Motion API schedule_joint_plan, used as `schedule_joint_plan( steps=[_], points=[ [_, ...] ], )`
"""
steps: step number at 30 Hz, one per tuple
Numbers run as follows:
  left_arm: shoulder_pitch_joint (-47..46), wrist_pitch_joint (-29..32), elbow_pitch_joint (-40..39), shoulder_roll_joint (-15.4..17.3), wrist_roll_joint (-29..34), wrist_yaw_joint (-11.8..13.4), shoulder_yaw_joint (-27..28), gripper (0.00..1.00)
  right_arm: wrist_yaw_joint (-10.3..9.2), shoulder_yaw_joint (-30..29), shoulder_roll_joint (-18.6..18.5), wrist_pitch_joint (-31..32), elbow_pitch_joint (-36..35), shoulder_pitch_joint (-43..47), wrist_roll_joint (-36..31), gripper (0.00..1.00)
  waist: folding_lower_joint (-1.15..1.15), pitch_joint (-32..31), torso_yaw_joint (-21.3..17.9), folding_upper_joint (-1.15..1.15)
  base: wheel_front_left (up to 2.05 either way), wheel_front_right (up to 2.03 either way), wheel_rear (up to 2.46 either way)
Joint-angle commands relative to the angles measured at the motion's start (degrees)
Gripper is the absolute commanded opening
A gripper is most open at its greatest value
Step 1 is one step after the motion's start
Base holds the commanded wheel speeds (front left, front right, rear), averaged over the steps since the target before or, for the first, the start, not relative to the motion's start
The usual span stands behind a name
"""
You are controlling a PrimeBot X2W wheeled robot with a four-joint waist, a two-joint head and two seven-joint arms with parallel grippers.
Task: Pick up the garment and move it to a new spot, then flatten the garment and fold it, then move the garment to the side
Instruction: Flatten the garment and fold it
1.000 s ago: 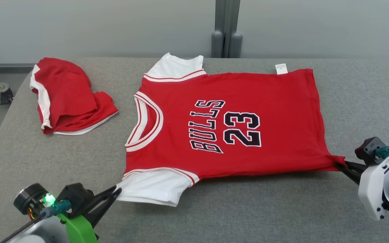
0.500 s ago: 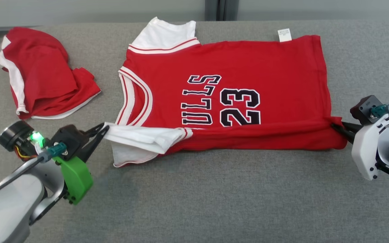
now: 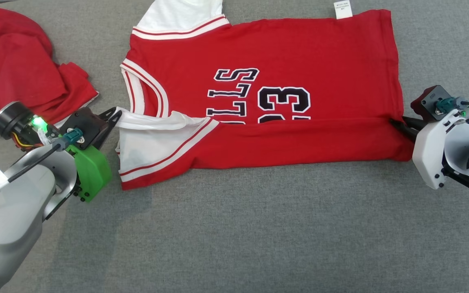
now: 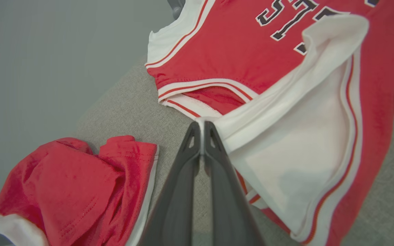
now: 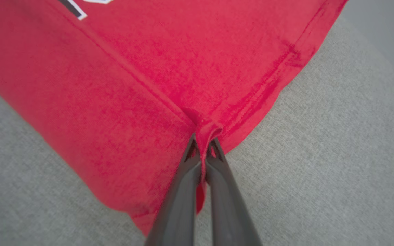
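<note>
Garment (image 3: pixel 279 49) beside crumpled red cloth (image 3: pixel 14 61)

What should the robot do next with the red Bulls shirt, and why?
Probably open both grippers and release the Bulls jersey's folded edge where it is. The left gripper is shut on the white sleeve, the right gripper on the hem corner, and the folded-over strip covers the bottom of the 23 and part of BULLS.

Jersey (image 3: pixel 283 49): black "LLS", "23", partly hidden by fold; tag (image 3: pixel 342 9) illegible.
</note>
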Motion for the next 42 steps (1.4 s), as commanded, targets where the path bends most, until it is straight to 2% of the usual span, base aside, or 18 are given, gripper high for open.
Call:
schedule_joint_plan(
  steps=[1,4,5,6,7,8,9,17,21,26,29,31,34,36,37,38,42],
  points=[
    [-1.3,-0.5,1.0,-0.5,0.0,-0.1,-0.6,0.00,-0.10,0.0,0.9,-0.6,0.6,-0.7,-0.5,0.00,0.00,0.4,-0.3,0.00,0.00,0.00,0.00],
    [-2.5,-1.2,3.6,-1.6,-1.3,-0.1,-2.0,0.00,-0.10,0.0,1.6,-1.5,1.4,-1.1,-0.8,0.00,0.00,0.6,-0.4,0.00,0.00,0.00,0.00],
    [-2.7,-1.3,4.3,-1.9,-1.7,-0.1,-2.3,0.00,-0.10,0.0,1.8,-2.2,1.4,-1.2,-1.0,0.42,0.00,0.7,-0.4,0.00,0.00,0.00,0.00],
    [-3.1,-1.9,5.2,-2.3,-1.9,-0.1,-2.3,0.41,-0.10,0.0,2.0,-2.5,2.0,-1.3,-0.2,1.00,0.00,0.6,-0.3,0.00,0.00,0.00,0.00],
    [-3.4,-2.4,6.0,-2.7,-1.9,-0.1,-2.3,0.48,-0.10,0.0,2.1,-3.4,2.3,-1.7,-0.4,1.00,0.00,0.6,-0.3,0.00,0.00,0.00,0.00],
    [-3.6,-3.2,7.0,-3.3,-2.3,0.2,-1.9,0.82,-0.10,0.0,2.2,-4.4,2.9,-2.1,-0.3,1.00,0.00,0.6,-0.2,0.00,0.00,0.00,0.00],
    [-3.8,-4.1,7.9,-3.8,-2.3,0.9,-1.6,1.00,-0.10,0.0,2.3,-5.5,3.7,-2.4,0.1,1.00,0.00,0.5,-0.1,0.00,0.00,0.00,0.00],
    [-1.4,-11.1,13.4,-8.8,-5.9,7.2,4.0,1.00,-0.09,-2.3,4.8,-16.1,10.0,0.0,5.7,1.00,0.00,-1.7,1.0,0.00,0.00,0.00,0.00],
    [1.7,-12.3,11.6,-10.5,-8.1,9.9,8.2,1.00,-0.09,-7.9,6.0,-18.2,11.5,1.7,7.0,1.00,0.00,-3.3,1.8,0.00,0.00,0.00,0.00],
    [9.3,-12.3,1.4,-12.8,-8.5,14.3,19.0,1.00,-0.09,-27.1,8.3,-18.3,6.3,8.7,0.8,1.00,0.00,-5.0,2.4,0.00,0.00,0.00,0.00],
    [15.9,-12.2,-6.4,-15.6,-5.6,16.3,27.0,1.00,-0.08,-41.4,12.0,-18.3,1.1,16.3,-6.5,1.00,0.00,-6.4,2.7,0.00,0.00,0.00,0.00],
    [19.5,-12.2,-10.6,-17.2,-2.0,17.3,30.6,1.00,-0.06,-47.6,14.8,-18.3,-2.4,21.7,-11.3,1.00,0.00,-7.2,2.9,0.00,0.00,0.00,0.00],
    [24.8,-12.2,-15.8,-21.1,2.0,17.5,35.3,1.00,-0.06,-56.0,19.2,-18.3,-7.7,28.4,-17.2,1.00,0.00,-8.3,3.1,0.00,0.00,0.00,0.00],
    [27.6,-12.2,-18.1,-23.4,3.6,16.7,38.4,1.00,-0.06,-60.1,22.2,-18.3,-10.8,32.0,-20.6,1.00,0.00,-8.9,3.1,0.00,0.00,0.00,0.00],
    [30.7,-12.2,-20.0,-26.2,5.9,15.1,41.6,1.00,-0.06,-64.1,26.0,-18.3,-14.2,35.8,-24.4,1.00,0.00,-9.5,3.0,0.00,0.00,0.00,0.00],
    [32.1,-12.2,-20.6,-27.3,7.0,14.2,42.9,1.00,-0.06,-65.9,28.0,-18.3,-15.8,37.4,-25.9,1.00,0.00,-9.6,2.9,0.00,0.00,0.00,0.00],
    [36.4,-12.2,-20.1,-30.5,10.3,10.6,46.9,1.00,-0.06,-68.7,33.7,-18.3,-19.2,42.5,-29.7,1.00,0.00,-10.2,2.4,0.00,0.00,0.00,0.00]
  ],
)
